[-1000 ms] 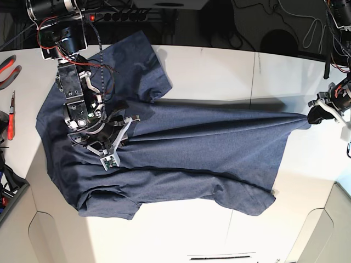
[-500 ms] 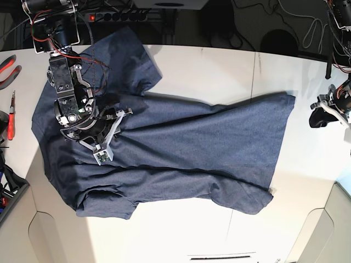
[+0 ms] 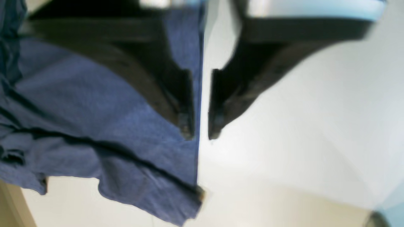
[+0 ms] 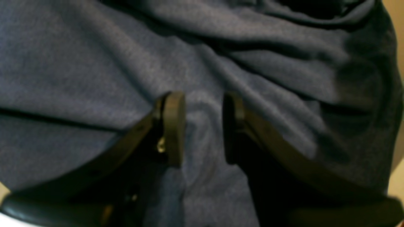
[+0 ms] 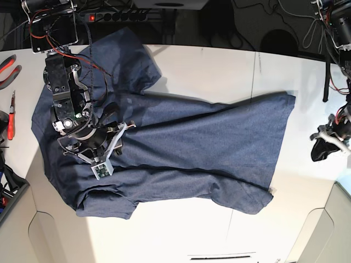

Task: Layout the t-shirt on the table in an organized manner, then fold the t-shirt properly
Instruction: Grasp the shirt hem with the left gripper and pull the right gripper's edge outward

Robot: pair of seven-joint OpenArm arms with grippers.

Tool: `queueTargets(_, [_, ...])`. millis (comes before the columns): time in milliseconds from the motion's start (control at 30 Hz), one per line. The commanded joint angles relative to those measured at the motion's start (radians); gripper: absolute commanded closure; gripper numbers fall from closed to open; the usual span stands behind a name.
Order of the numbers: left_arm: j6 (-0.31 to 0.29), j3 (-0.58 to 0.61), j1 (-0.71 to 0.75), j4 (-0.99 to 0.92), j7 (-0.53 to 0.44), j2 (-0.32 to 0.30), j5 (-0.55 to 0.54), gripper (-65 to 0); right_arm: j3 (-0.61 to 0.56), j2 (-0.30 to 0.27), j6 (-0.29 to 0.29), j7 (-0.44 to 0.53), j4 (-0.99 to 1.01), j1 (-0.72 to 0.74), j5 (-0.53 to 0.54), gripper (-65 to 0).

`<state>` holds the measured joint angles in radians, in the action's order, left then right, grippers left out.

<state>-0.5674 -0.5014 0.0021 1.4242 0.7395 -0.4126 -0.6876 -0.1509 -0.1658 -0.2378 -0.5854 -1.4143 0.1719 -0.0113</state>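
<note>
A dark navy t-shirt lies spread across the white surface, its long axis running left to right in the base view, with the sleeves and shoulders at the left end and the hem at the right. One sleeve reaches toward the top edge of the surface, the other toward the bottom left. Long creases run along the fabric lengthwise.

Over the shoulder end, the right end effector hangs with its fingers parted, a low ridge of cloth rising in the gap between them; the fingers do not press on it, so it grips nothing. A pair of red-handled pliers rests at the far left edge of the base view.

At the right, the left end effector sits just off the hem, its dark fingertips a narrow slit apart, straddling the straight hem line in the blurred wrist view, one tip over cloth and the other over bare surface. It holds nothing; in the base view it stands apart from the shirt.
</note>
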Motion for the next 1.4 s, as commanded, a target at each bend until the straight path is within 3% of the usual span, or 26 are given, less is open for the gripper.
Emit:
queueTargets(0, [0.027,0.028,-0.031,0.007,-0.039,-0.014,0.005,-2.3,0.003,-0.003,0.014,0.031,-0.018,0.020,-0.008,-15.6])
queueTargets(67, [0.065,0.112,-0.058,-0.017,-0.080,-0.014,0.068,0.0,0.003,-0.003,0.030,0.048,-0.018,0.021,-0.052,-3.0])
queueTargets(100, [0.080,0.160,-0.074,-0.036,-0.095,-0.014,0.101,0.0,0.003,-0.003,0.038,0.051,-0.017,0.022,-0.070,0.0])
queueTargets(233, [0.098,0.354,-0.143,-0.138,-0.112,-0.014,0.199,0.0,0.003,-0.003,0.089,0.051,-0.009,0.022,-0.116,0.0])
queueTargets(300, [0.137,0.439,-0.183,-0.204,-0.116,-0.014,0.235,0.0,0.003,-0.003,0.103,0.051,0.011,0.023,-0.132,0.0])
queueTargets(433, [0.191,0.530,-0.238,-0.307,-0.145,-0.014,0.297,0.0,0.004,-0.008,0.104,0.051,0.082,0.022,-0.142,0.0])
queueTargets(600, [0.189,0.535,-0.248,-0.333,-0.135,-0.014,0.317,0.0,0.004,-0.009,0.102,0.042,0.146,0.019,-0.134,0.0])
queueTargets(733, [0.182,0.535,-0.245,-0.333,-0.043,-0.019,0.351,0.0,0.004,-0.008,0.097,-0.053,0.146,0.016,-0.097,0.0])
queueTargets(833, [0.182,0.535,-0.227,-0.334,-0.045,-0.036,0.355,0.0,0.004,-0.008,0.066,-0.093,0.146,0.015,-0.081,0.0])
queueTargets(1067, [0.182,0.535,-0.162,-0.333,-0.043,-0.076,0.355,0.0,0.004,-0.009,0.053,-0.171,0.137,0.006,-0.082,0.0])
queueTargets(1167, [0.183,0.532,-0.125,-0.333,-0.043,-0.091,0.354,0.0,0.004,-0.009,0.019,-0.175,0.089,-0.040,-0.074,0.0])
queueTargets(1367, [0.182,0.490,-0.066,-0.332,-0.019,-0.092,0.348,0.0,0.004,-0.010,0.013,-0.175,-0.070,-0.188,-0.060,0.0])
